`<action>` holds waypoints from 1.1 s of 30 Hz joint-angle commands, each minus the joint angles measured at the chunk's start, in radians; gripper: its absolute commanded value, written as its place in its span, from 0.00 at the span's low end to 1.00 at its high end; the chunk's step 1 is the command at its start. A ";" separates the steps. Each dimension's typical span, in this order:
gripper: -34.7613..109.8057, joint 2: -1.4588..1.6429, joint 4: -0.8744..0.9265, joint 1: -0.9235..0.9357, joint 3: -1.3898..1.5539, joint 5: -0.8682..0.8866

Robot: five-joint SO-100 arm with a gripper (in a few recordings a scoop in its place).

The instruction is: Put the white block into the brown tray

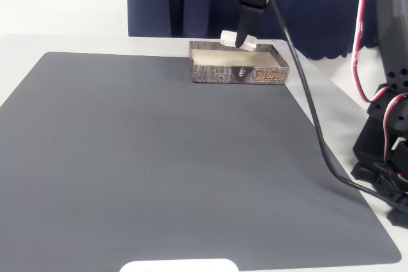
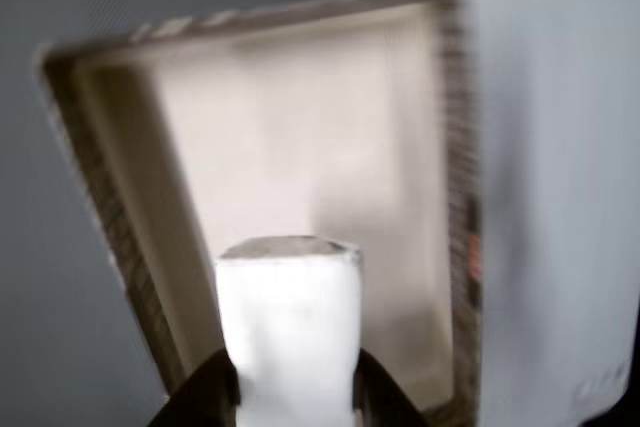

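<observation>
You had the white block [image 2: 288,332] clamped between the two fingers of the tool [image 2: 290,392], one dark finger pressed to each long side, and it hung in the air above the brown tray [image 1: 237,74] rather than resting in it. In the wrist view the block stood over the near part of the tray's pale cream floor, with the bark-patterned walls framing it on the left and right, so you were already lined up inside the rim. In the fixed view the block [image 1: 237,38] showed on both sides of the dark finger, just above the tray's far wall, and the tray sat at the far edge of the grey mat [image 1: 159,170] on the desk [image 1: 64,42]. By that look, the pick-up and the carry were done; what was left was the lowering and the release. The wrist view was blurred, so you could not judge how high the block rode above the floor. A flat white plate [image 1: 179,265] lay at the mat's near edge, well apart.
</observation>
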 commanded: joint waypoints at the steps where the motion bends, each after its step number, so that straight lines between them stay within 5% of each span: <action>1: 0.27 0.000 0.009 0.014 -0.015 -0.061; 27: 0.37 -0.199 -0.107 -0.012 -0.150 0.032; 33: 0.49 -0.196 -0.146 -0.015 -0.150 0.112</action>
